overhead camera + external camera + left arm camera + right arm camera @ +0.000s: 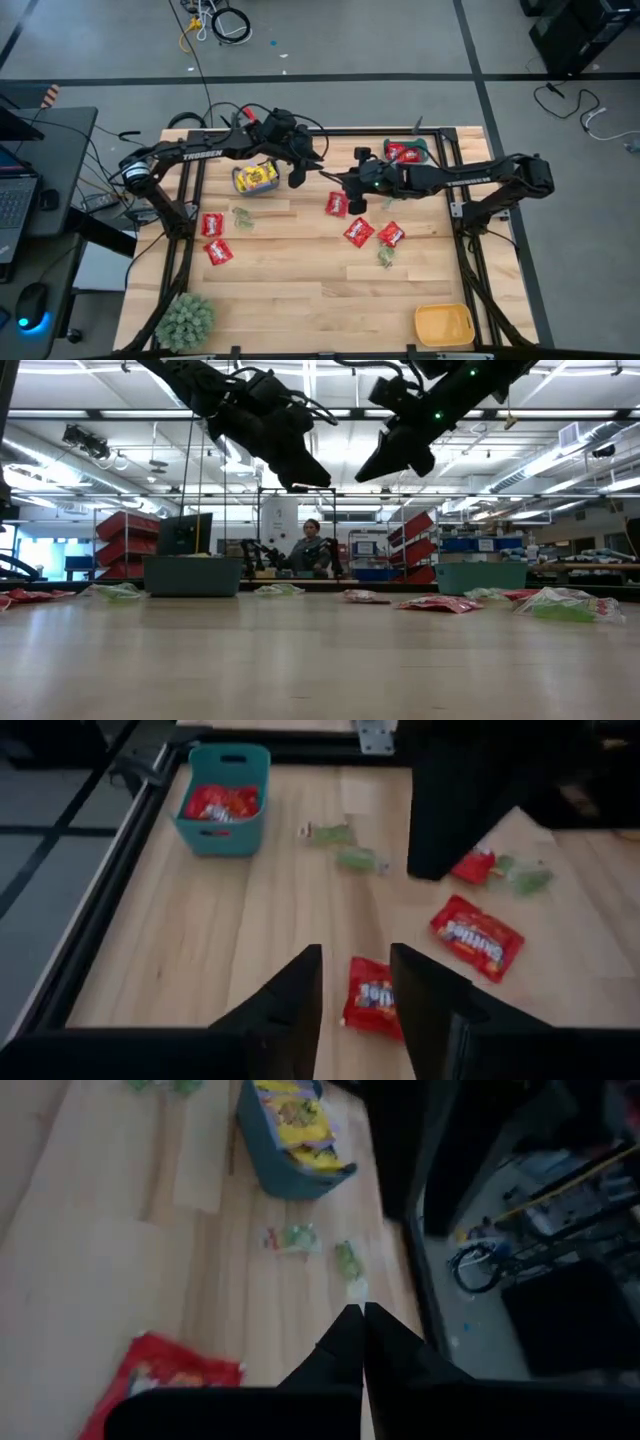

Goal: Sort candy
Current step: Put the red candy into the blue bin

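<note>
Candy (359, 232): flat shiny red wrapped packets

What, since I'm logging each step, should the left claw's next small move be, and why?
Probably hold the left claw up where it is and close it empty: the claw is open, the packet lies far below its fingers, and the low view shows the claw well above the table.

Left gripper (355, 995) jaws apart; right gripper (362, 1330) jaws closed, both raised.
</note>
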Motion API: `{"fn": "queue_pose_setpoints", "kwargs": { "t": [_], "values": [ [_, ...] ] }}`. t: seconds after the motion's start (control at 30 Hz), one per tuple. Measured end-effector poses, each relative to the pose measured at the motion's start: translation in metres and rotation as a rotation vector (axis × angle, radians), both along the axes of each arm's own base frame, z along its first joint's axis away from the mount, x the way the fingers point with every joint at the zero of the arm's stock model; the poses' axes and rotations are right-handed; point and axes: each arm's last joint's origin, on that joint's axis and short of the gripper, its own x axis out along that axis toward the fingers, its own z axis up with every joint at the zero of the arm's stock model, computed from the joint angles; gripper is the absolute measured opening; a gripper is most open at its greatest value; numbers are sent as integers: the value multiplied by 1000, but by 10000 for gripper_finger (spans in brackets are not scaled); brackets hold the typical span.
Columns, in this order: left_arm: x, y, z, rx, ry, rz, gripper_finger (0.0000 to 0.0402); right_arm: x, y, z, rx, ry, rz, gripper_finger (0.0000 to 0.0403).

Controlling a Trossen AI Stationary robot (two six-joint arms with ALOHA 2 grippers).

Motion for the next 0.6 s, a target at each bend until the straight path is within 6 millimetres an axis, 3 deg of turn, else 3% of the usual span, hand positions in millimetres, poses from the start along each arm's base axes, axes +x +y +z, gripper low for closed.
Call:
{"fn": "queue_pose_setpoints", "kwargs": {
  "t": [0.23,0.47,0.6],
  "values": [
    [-1,-1,1,5,3,-8,92,-5,4,-21,379,51,-39,13],
    [-1,-1,1,34,-3,-24,12,6,24,-61,414,124,-70,97],
    [-4,-3,-15,46,-85,-13,6,13,37,-78,365,163,-83,144]
  ]
}}
